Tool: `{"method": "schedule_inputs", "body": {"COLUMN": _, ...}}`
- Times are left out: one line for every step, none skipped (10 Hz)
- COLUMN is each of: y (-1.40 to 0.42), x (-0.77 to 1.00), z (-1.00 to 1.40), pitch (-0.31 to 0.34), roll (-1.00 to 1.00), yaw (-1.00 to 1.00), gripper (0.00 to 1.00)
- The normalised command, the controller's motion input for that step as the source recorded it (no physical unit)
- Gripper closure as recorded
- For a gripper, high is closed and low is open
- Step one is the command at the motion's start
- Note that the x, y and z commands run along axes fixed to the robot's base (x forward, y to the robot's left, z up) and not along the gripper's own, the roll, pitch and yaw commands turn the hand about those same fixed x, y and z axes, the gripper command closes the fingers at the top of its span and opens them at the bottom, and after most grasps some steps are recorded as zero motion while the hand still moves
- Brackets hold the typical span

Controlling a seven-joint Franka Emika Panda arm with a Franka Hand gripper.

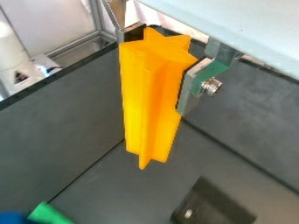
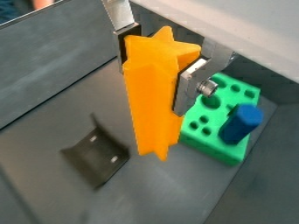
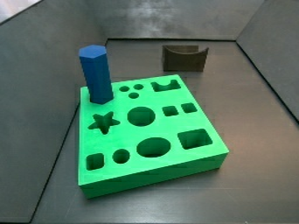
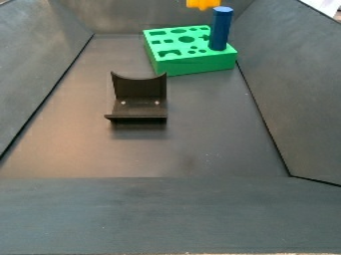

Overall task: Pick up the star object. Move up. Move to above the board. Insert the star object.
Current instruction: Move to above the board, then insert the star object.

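While raised off the floor, claw (image 2: 163, 74) clamped on star object (image 2: 152, 96) — upright between fingers (image 2: 193, 80), beside board (image 2: 211, 122).

Orange star object (image 2: 152, 92) upright in end effector (image 2: 158, 66), beside green board (image 2: 208, 133).

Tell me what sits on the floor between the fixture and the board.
Nothing: in a side view, bare dark floor separates the fixture from the board. The tool grips the star object overhead.
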Motion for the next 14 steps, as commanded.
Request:
{"method": "schedule_inputs", "body": {"y": -1.00, "x": -0.01, "z": -0.04, "pitch": -0.002, "roll": -0.01, "yaw": 0.01, "gripper": 1.00}}
{"method": "schedule_inputs", "body": {"y": -1.00, "x": -0.02, "z": -0.04, "pitch": -0.003, "roll": 0.00, "yaw": 0.01, "gripper": 1.00}}
{"method": "schedule_inputs", "body": {"y": -1.00, "x": -0.01, "z": -0.04, "pitch": -0.007, "roll": 0.00, "yaw": 0.01, "gripper": 1.00}}
{"method": "schedule_inputs", "body": {"y": -1.00, "x": -0.01, "z": -0.04, "pitch": -0.004, "roll": -0.01, "yaw": 0.01, "gripper": 1.00}}
{"method": "schedule_inputs", "body": {"y": -1.00, "x": 0.00, "z": -0.04, "pitch": -0.001, "roll": -0.01, "yaw": 0.01, "gripper": 1.00}}
{"method": "schedule_inputs", "body": {"y": -1.00, "x": 0.00, "z": -0.04, "pitch": 0.005, "roll": 0.00, "yaw": 0.01, "gripper": 1.00}}
{"method": "schedule_inputs", "body": {"y": -1.00, "x": 0.02, "z": -0.04, "pitch": 0.015, "roll": 0.00, "yaw": 0.01, "gripper": 1.00}}
{"method": "schedule_inputs", "body": {"y": -1.00, "x": 0.04, "z": -0.03, "pitch": 0.019, "roll": 0.00, "yaw": 0.01, "gripper": 1.00}}
{"method": "schedule_inputs", "body": {"y": -1.00, "x": 0.06, "z": -0.03, "pitch": 0.026, "roll": -0.01, "yaw": 0.01, "gripper": 1.00}}
{"method": "schedule_inputs", "body": {"y": -0.78, "x": 0.07, "z": -0.02, "pitch": 0.026, "roll": 0.00, "yaw": 0.01, "gripper": 1.00}}
{"method": "schedule_inputs", "body": {"y": -0.43, "x": 0.07, "z": -0.01, "pitch": 0.032, "roll": 0.00, "yaw": 0.01, "gripper": 1.00}}
{"method": "schedule_inputs", "body": {"y": -0.22, "x": 0.06, "z": 0.01, "pitch": 0.031, "roll": 0.01, "yaw": 0.01, "gripper": 1.00}}
{"method": "schedule_inputs", "body": {"y": -0.01, "x": 0.00, "z": -0.04, "pitch": -0.013, "roll": 0.00, "yaw": 0.00, "gripper": 1.00}}
{"method": "schedule_inputs", "body": {"y": -0.01, "x": 0.00, "z": -0.03, "pitch": -0.019, "roll": 0.00, "yaw": 0.00, "gripper": 1.00}}
